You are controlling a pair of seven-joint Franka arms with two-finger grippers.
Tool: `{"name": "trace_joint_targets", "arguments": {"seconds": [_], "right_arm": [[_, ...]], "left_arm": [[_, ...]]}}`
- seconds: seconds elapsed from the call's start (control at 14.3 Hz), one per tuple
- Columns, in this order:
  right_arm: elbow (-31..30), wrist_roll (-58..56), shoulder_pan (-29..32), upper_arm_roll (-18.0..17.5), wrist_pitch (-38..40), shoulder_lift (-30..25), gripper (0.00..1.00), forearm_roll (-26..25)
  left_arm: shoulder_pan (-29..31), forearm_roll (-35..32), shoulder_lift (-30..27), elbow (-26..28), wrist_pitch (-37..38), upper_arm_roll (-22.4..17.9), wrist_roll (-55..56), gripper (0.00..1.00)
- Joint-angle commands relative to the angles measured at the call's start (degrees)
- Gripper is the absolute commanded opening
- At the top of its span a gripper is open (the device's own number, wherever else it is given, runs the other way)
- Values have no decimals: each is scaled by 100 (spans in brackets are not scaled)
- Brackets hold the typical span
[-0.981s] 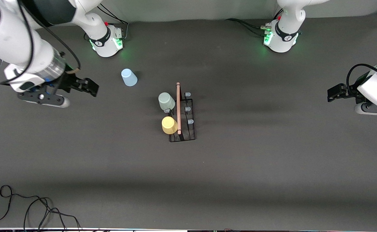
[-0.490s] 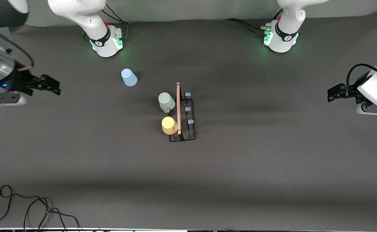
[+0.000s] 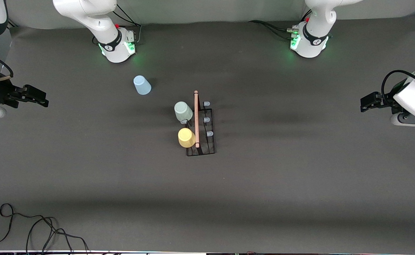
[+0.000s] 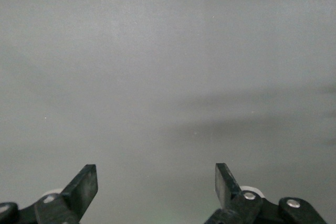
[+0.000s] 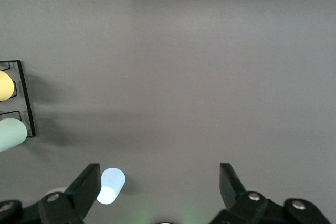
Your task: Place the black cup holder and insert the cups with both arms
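Observation:
The black cup holder stands mid-table with its wooden handle on top. A mint green cup and a yellow cup sit upturned on pegs on its side toward the right arm's end; both show in the right wrist view, green cup and yellow cup. A pale blue cup stands upturned on the table, apart from the holder, toward the right arm's base; the right wrist view shows this blue cup too. My right gripper hangs open and empty over the table's right-arm end. My left gripper waits open over the left-arm end.
Three pale pegs on the holder's side toward the left arm's end carry nothing. The two arm bases stand along the farthest table edge. A loose black cable lies at the nearest corner, at the right arm's end.
The right arm has drawn back from near the blue cup toward its own end of the table, gripper still open and empty. The left arm and all cups have stayed put.

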State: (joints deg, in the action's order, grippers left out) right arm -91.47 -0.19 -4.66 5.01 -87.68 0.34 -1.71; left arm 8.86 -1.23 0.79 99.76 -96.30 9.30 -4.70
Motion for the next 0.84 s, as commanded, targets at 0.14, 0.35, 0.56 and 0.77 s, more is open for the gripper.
{"name": "trace_joint_targets", "arguments": {"seconds": [0.14, 0.35, 0.56, 0.77], "right_arm": [[-99, -52, -35, 53, -65, -114, 100, 118], [-90, -43, -35, 44, -21, -105, 100, 206], [-73, -17, -35, 44, -21, -96, 100, 294], [-73, -25, -35, 44, -21, -87, 100, 303]], "left_arm": [[-7, -18, 0, -80, 94, 1, -14, 100], [-7, -18, 9, -80, 94, -8, -14, 100], [-7, -18, 0, -80, 94, -8, -14, 100], [-7, -18, 9, -80, 94, -8, -14, 100]]}}
